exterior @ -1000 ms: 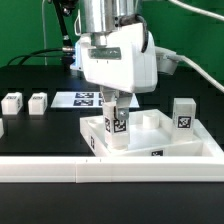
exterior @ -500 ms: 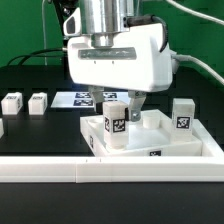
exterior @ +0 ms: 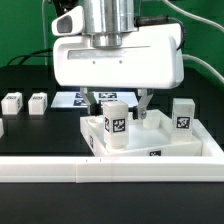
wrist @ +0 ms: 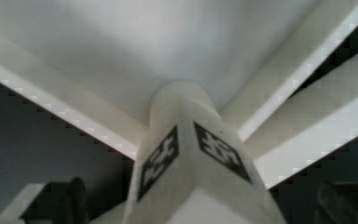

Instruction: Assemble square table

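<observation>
The white square tabletop (exterior: 160,143) lies upside down with its raised rim up, right of centre. One tagged white leg (exterior: 115,124) stands upright in its corner at the exterior view's left. My gripper (exterior: 121,104) hangs over that leg, open, a dark finger on each side (exterior: 146,101) and clear of it. In the wrist view the leg (wrist: 190,150) fills the middle, with the dark fingers (wrist: 59,199) set apart at either side of it. Another leg (exterior: 183,113) stands upright by the tabletop's near right corner.
Two loose legs (exterior: 12,102) (exterior: 38,101) lie at the exterior view's left, and a third (exterior: 1,127) shows at the picture's edge. The marker board (exterior: 74,98) lies behind the gripper. The long white border wall (exterior: 100,169) runs along the front.
The jaws have spread and let go of the leg, which stays upright in the corner. The hand has turned about its upright axis and now shows its broad side.
</observation>
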Controlling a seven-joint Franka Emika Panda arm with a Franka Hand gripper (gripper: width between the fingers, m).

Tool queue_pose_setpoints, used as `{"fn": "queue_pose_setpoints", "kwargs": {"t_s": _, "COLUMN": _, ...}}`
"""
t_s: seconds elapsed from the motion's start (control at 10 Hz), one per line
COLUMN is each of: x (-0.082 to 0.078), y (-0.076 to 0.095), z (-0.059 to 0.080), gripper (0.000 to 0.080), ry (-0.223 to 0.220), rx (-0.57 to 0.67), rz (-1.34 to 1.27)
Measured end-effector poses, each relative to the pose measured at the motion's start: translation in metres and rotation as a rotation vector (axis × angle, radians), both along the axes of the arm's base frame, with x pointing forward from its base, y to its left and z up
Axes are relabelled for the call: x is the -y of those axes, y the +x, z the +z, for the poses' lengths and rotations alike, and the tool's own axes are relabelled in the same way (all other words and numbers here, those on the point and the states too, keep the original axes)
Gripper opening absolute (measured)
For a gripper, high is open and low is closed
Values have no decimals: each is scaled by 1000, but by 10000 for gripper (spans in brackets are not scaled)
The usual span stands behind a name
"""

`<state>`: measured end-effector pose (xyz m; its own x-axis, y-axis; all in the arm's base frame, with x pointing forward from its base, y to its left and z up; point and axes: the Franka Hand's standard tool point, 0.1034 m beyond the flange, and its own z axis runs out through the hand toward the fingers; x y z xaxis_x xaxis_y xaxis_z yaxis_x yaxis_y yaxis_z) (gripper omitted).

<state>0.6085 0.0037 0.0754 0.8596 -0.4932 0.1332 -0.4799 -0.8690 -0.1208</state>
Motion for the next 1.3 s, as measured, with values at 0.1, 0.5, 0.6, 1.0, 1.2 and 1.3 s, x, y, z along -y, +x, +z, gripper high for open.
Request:
{"fn": "queue_pose_setpoints", "kwargs": {"t_s": 0.1, "x": -1, "y": 0, "z": 0, "gripper": 649, "ry": -22, "rx": 2, "rz": 93}}
{"fn": "queue_pose_setpoints", "kwargs": {"t_s": 0.5, "x": 1, "y": 0, "z": 0, "gripper": 649, "ry": -99, "rx": 4, "rz": 400}}
{"fn": "queue_pose_setpoints", "kwargs": {"t_s": 0.6, "x": 1, "y": 0, "z": 0, "gripper": 649, "ry": -119, "rx": 2, "rz": 469}}
{"fn": "queue_pose_setpoints", "kwargs": {"t_s": 1.0, "x": -1, "y": 0, "z": 0, "gripper": 649, "ry": -186, "rx": -5, "rz": 736}}
{"fn": "queue_pose_setpoints", "kwargs": {"t_s": 1.2, "x": 5, "y": 0, "z": 0, "gripper": 649, "ry": -206, "rx": -5, "rz": 846}}
{"fn": "queue_pose_setpoints", "kwargs": {"t_s": 1.3, "x": 5, "y": 0, "z": 0, "gripper": 537, "ry": -205, "rx": -5, "rz": 845}}
